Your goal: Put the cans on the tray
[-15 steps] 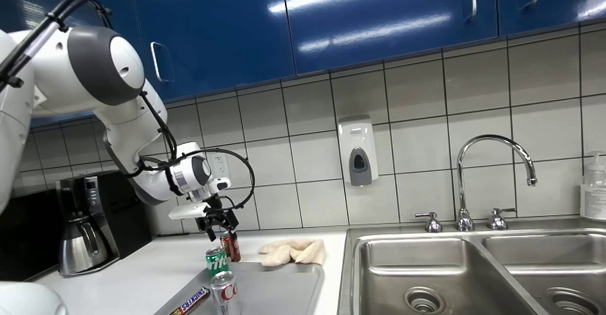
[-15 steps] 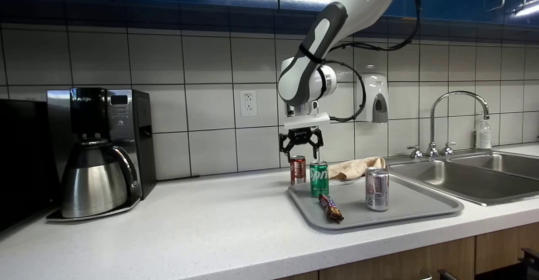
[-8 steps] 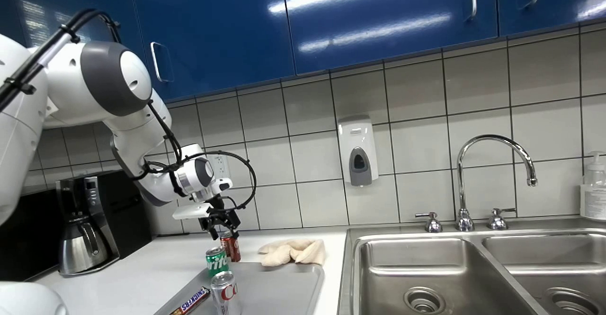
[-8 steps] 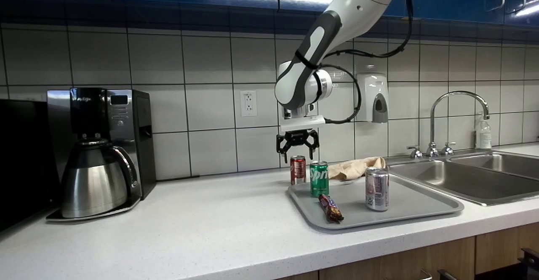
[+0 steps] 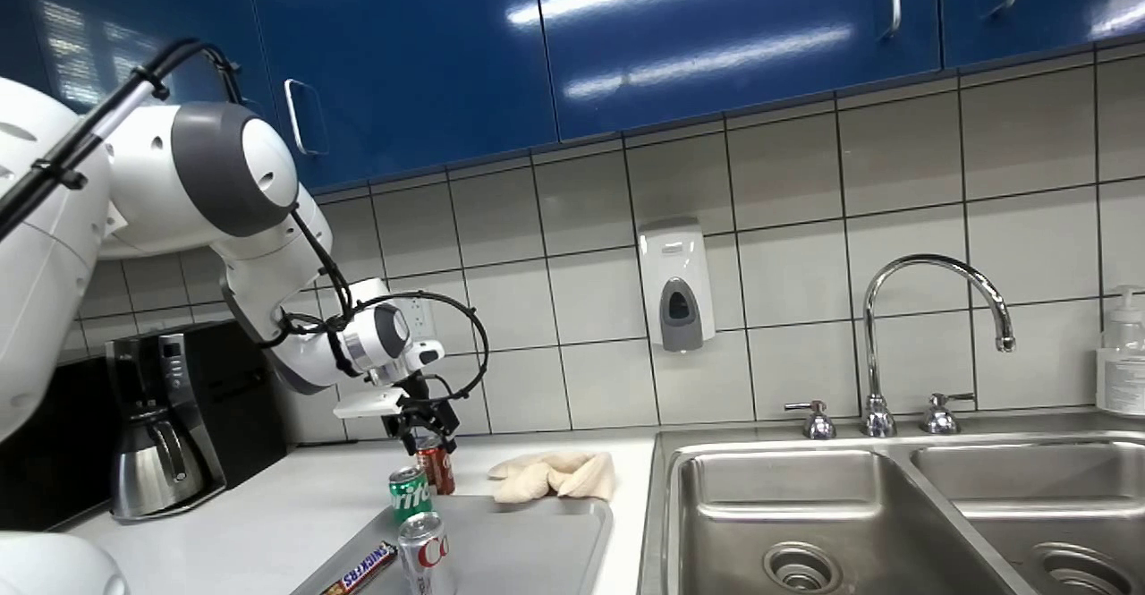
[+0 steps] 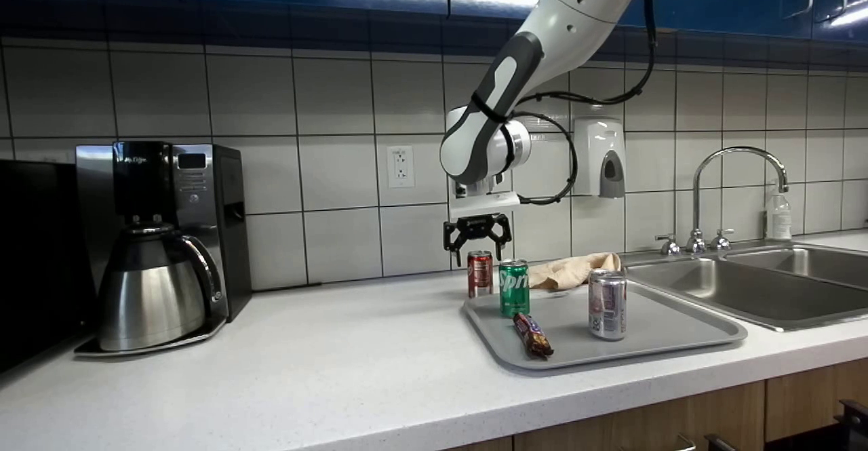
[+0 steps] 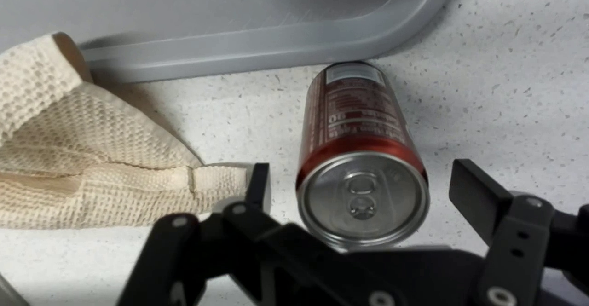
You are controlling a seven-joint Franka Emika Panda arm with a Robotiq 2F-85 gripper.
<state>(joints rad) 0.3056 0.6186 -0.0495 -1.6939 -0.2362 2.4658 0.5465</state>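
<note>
I hold my gripper (image 6: 479,258) spread above the red can (image 7: 361,117) — near the back edge of the counter (image 6: 305,369), just beside the tray (image 6: 664,329) bearing the green can (image 6: 515,295) and silver can (image 6: 607,307).

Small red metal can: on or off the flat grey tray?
Off: in the wrist view, the red can stands outside the tray's rim.

Jointed white-and-dark-grey arm (image 6: 576,24) slants downward in both exterior views, bent at its joints. Rounded white wrist (image 5: 362,340) low; black two-fingered pincer (image 6: 479,261) hangs beneath it, tips down. Wrist view: flat-sided black fingers (image 7: 477,194) well apart, facing each other across a gap.
</note>
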